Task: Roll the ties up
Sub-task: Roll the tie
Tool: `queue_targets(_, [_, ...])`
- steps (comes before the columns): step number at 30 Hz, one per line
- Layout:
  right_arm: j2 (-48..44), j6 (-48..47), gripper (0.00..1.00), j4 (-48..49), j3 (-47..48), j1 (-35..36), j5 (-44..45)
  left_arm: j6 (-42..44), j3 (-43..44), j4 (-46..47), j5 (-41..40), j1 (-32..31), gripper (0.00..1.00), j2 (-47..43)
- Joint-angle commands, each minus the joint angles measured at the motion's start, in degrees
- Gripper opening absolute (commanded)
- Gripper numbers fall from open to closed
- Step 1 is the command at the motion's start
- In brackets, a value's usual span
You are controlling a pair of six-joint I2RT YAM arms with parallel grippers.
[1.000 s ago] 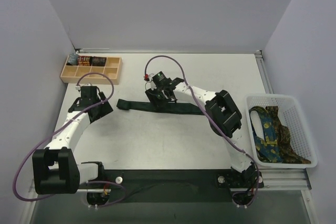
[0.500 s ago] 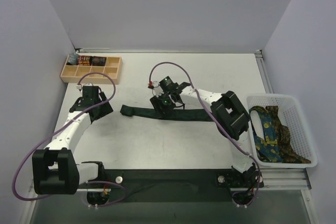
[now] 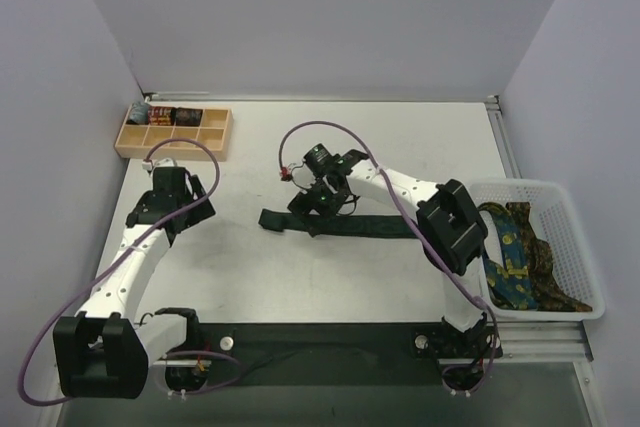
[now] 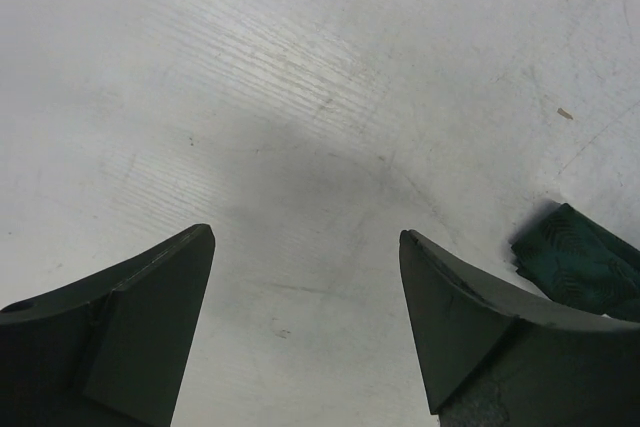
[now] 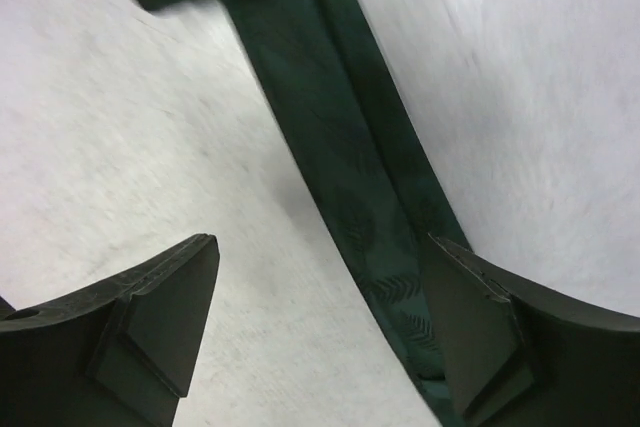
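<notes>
One dark green tie (image 3: 380, 227) lies flat on the white table (image 3: 300, 282), stretched left to right across the middle, its left end doubled over into a short thick fold. Right gripper (image 3: 318, 209) hangs directly over that left part, jaws spread wide, nothing pinched. Right wrist view: the tie (image 5: 340, 147) runs diagonally from upper left to lower right through the gap, nearer the finger (image 5: 500, 337) on the right of that view and passing under its tip at the bottom; the other finger (image 5: 150, 317) stands over bare table, apart from the cloth. Whether the near finger actually touches the fabric, cannot tell. Folded end sits blurred at the top of that view, beyond the fingertips. Left gripper (image 3: 183, 209) is off to the left, well apart from the tie's fold, jaws also wide and holding nothing. Left wrist view: only bare table between its fingers (image 4: 130, 327); a corner of the green tie (image 4: 580, 262) (faint leaf-like weave visible) shows at the right edge, outside the jaws, beyond the right-hand finger. White basket (image 3: 520, 188) at the table's right edge holds the other ties in a heap: blue with yellow pattern (image 3: 510, 257) and brown patterned (image 3: 555, 282). Wooden divided tray (image 3: 175, 144) sits at the far left corner, small dark things in its back compartments, too small to identify.
</notes>
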Motion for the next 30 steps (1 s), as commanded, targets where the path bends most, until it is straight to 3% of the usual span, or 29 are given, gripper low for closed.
queue_targets(1, [-3.0,-6.4,0.84,-4.2,7.3,3.9,1.1,1.6,-0.3,-2.2,-2.5,-0.4,0.86,-1.7])
queue_targets(8, [5.8,-12.7,0.88,-6.9,22.2,8.6,3.2,1.0,-1.1,-3.6,-5.1,-1.1,0.97,-1.8])
queue_targets(15, [13.7,-15.1,0.85,-7.4,30.9,10.7,2.2,-0.3,-1.0,-3.7,-8.2,-2.1,0.97,-0.5])
queue_targets(22, [19.8,-16.6,0.82,-7.5,36.5,10.8,1.5,-0.6,-1.3,-3.6,-11.7,-4.9,0.97,-1.1])
queue_targets(30, [21.9,-16.7,0.8,-7.4,35.9,11.6,-0.1,-0.9,-1.3,-3.6,-11.7,-5.2,0.97,-0.2])
